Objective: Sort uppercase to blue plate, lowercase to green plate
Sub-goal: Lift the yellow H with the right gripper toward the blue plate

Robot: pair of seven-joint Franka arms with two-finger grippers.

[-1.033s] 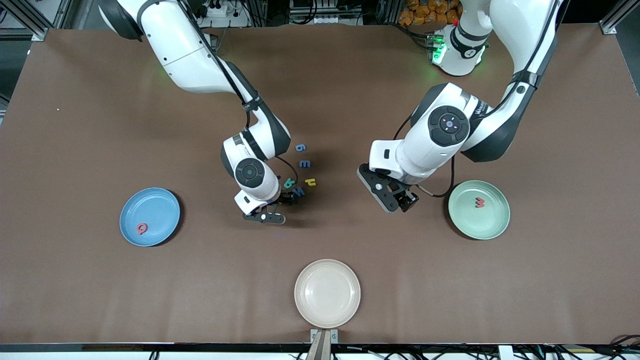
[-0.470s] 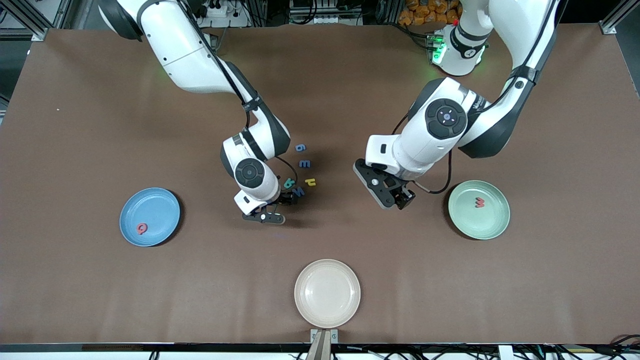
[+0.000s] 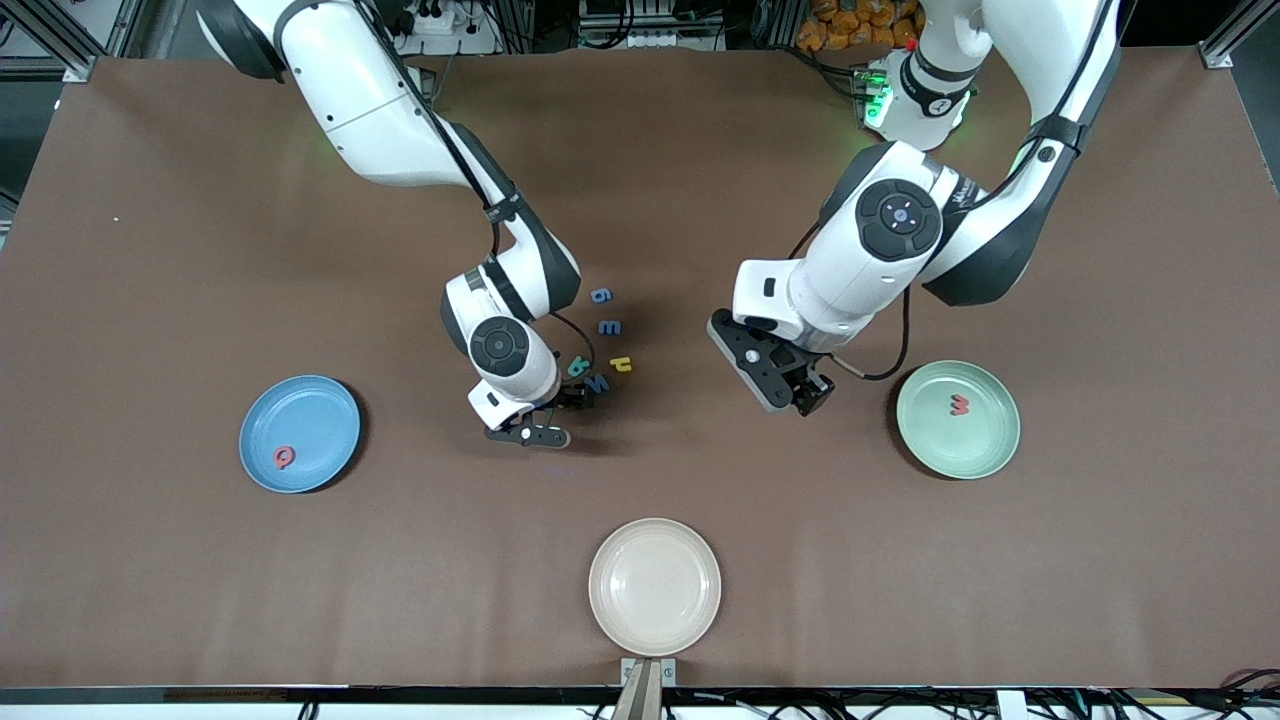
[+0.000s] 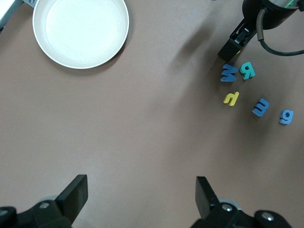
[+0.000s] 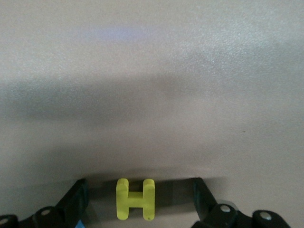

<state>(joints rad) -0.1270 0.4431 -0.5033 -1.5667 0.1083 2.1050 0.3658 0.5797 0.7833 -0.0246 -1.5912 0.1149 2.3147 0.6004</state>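
Down at the table amid the cluster of foam letters, the right gripper (image 5: pixel 137 199) straddles the yellow H (image 5: pixel 135 199), fingers apart on either side, not yet clamped. Beside it lie the blue W (image 3: pixel 598 384), teal R (image 3: pixel 578 367), small yellow h (image 3: pixel 621 364), blue E-like piece (image 3: pixel 609 327) and blue g (image 3: pixel 600 295). The left gripper (image 4: pixel 140 190) hangs released over bare table near the green plate (image 3: pixel 990 445), which holds the red w (image 3: pixel 959 404). The red Q (image 3: pixel 284 457) sits in the blue plate (image 3: pixel 320 405). A beige plate (image 3: pixel 654 586) sits nearest the camera.
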